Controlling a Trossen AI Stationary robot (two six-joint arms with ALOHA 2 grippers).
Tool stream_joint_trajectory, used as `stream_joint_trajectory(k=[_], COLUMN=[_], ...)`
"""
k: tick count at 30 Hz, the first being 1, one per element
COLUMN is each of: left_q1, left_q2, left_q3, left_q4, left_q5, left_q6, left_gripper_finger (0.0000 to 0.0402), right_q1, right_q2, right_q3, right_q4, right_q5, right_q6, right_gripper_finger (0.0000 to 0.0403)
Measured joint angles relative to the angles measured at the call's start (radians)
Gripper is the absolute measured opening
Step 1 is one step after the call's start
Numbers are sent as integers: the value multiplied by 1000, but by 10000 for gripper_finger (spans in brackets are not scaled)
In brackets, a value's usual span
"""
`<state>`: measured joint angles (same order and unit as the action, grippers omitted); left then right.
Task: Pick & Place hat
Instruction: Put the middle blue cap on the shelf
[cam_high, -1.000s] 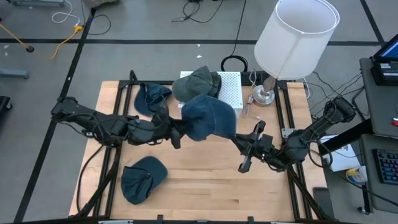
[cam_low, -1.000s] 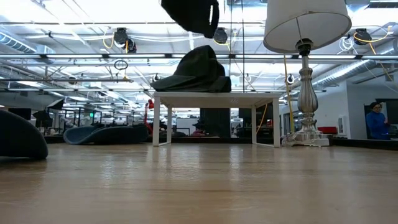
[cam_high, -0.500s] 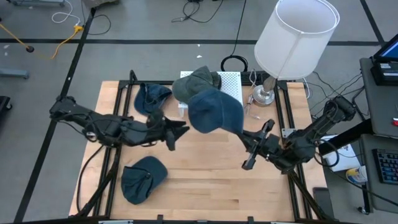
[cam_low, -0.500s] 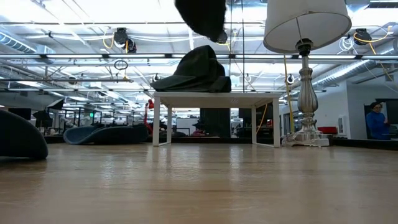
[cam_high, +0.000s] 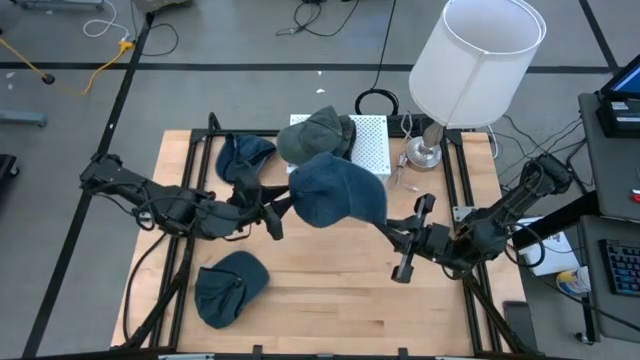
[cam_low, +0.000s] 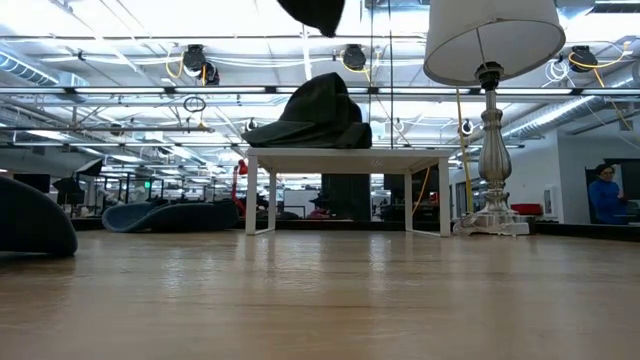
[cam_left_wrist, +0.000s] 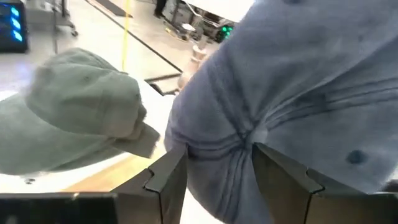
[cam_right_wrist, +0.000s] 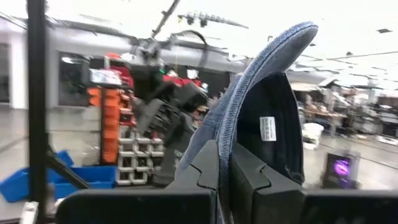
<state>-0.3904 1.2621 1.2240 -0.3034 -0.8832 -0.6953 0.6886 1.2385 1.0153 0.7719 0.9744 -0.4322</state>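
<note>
A blue denim hat (cam_high: 338, 190) hangs in the air over the middle of the table; only its lowest part (cam_low: 315, 10) shows in the low view. My right gripper (cam_high: 388, 230) is shut on it from the right. My left gripper (cam_high: 278, 212) is open at the hat's left side, and in the left wrist view its fingers (cam_left_wrist: 166, 177) stand on either side of the bunched crown (cam_left_wrist: 236, 134). A green hat (cam_high: 320, 135) sits on a white stand (cam_high: 370, 140) by its rim. My right gripper pinches the blue hat's brim edge (cam_right_wrist: 231, 134) between its two fingers, coming level from the table's right side. The hat is lifted clear, its inside with a white label (cam_right_wrist: 267, 129) facing the wrist camera. My left gripper (cam_left_wrist: 214, 177) straddles the crown cloth; whether it touches, I cannot tell.
A dark blue hat (cam_high: 245, 155) lies on the far left of the table and another (cam_high: 230, 285) near the left front. A lamp (cam_high: 475, 60) stands at the far right beside the stand. A person (cam_low: 603, 195) is in the room beyond.
The right gripper has kept hold of the blue hat and raised it, so it has nearly left the top of the low view. The hat swung toward the right and back. The left gripper has drawn back slightly toward the table's left edge.
</note>
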Motion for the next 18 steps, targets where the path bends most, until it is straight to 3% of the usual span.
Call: stream_joint_trajectory(k=[8, 14, 18], left_q1=[39, 46, 53], left_q2=[2, 38, 63], left_q3=[0, 0, -1], left_q4=[198, 213, 274], left_q5=[204, 224, 331], left_q6=[89, 55, 66], left_gripper_finger=[182, 182, 182], right_q1=[-2, -4, -7], right_q2=[0, 0, 0], right_q3=[0, 0, 0], right_q4=[-3, 25, 20], right_q5=[-16, -62, -56], right_q6=[1, 4, 2], right_gripper_finger=[4, 4, 4])
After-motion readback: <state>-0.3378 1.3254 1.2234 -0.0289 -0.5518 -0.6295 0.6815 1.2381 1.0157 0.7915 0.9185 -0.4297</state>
